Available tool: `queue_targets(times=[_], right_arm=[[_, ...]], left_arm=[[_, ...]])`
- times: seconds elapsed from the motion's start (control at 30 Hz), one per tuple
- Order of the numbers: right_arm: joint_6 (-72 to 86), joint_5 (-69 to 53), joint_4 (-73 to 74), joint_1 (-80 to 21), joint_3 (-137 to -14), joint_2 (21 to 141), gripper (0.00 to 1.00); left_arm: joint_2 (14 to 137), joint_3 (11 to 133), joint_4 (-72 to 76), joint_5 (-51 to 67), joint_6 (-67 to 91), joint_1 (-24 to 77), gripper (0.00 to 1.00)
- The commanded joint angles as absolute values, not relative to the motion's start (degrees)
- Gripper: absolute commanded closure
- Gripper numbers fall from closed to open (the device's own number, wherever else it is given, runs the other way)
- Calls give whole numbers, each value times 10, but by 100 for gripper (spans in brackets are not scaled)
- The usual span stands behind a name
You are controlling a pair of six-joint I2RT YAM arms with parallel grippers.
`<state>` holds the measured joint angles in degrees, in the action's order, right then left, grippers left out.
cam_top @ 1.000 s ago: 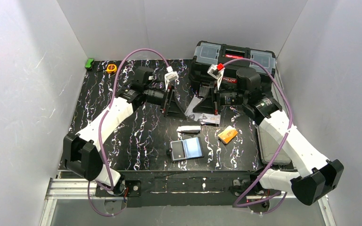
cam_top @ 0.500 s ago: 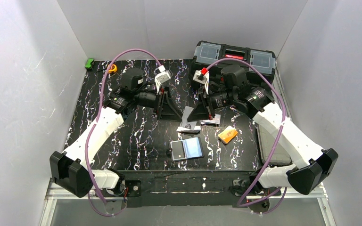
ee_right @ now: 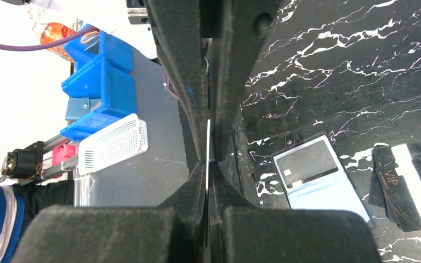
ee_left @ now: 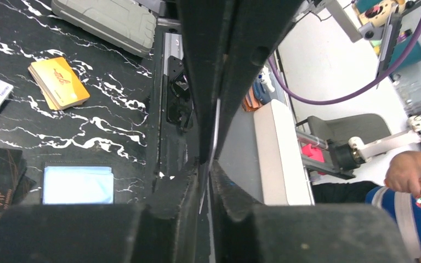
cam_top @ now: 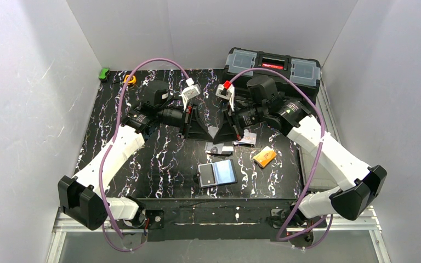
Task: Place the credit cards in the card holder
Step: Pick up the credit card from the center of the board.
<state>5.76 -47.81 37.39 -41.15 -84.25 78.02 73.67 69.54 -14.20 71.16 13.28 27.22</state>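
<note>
We count two grippers, both hanging just behind the card holder (cam_top: 217,173), their tips almost meeting; the left gripper (cam_top: 203,128) has its jaws pinching a thin card (ee_left: 214,129) seen edge-on; the right gripper (cam_top: 222,131) likewise nips a thin card edge, though we cannot tell whether it is the same one; the one card holder lies open, a dark VIP card (ee_right: 306,164) in one half beside its bluish sleeve (ee_right: 329,196); just behind the holder lie at least two overlapping dark cards, the top one white-striped; to its right, one orange stack (cam_top: 265,156); silver cards (cam_top: 245,141) behind, number unclear; one toolbox (cam_top: 271,64) well behind.
</note>
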Motion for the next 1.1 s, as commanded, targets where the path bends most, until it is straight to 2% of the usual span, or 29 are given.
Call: queue_targets(times=[0.0,0.03,0.13,0.17,0.2,0.23,0.27,0.3,0.43,0.6,0.83,0.97,1.07], right_arm=[[54,-480,372,-415,-871,781,99],[54,-478,373,-414,-871,780,99],[53,-468,374,-415,-867,775,89],[53,-461,372,-415,-863,771,78],[54,-450,367,-414,-856,765,51],[57,-433,360,-414,-849,757,29],[57,-427,356,-414,-840,749,14],[59,-420,350,-414,-833,741,2],[94,-373,322,-406,-798,712,2],[215,-279,190,-390,-683,656,2],[294,-308,90,-333,-611,636,2],[286,-321,92,-333,-621,631,14],[294,-322,86,-332,-617,616,19]], left_arm=[[720,706,-158,716,118,274,98],[720,707,-159,716,118,274,100],[722,712,-170,713,107,274,100],[722,712,-171,713,104,274,100],[721,712,-172,713,104,274,100],[721,714,-172,713,103,274,100],[720,714,-171,713,104,274,100],[719,713,-172,713,104,274,100],[712,713,-168,710,110,274,100],[699,707,-126,686,152,273,100],[659,634,14,631,290,263,100],[634,583,85,599,339,262,100],[637,574,92,598,354,262,100]])
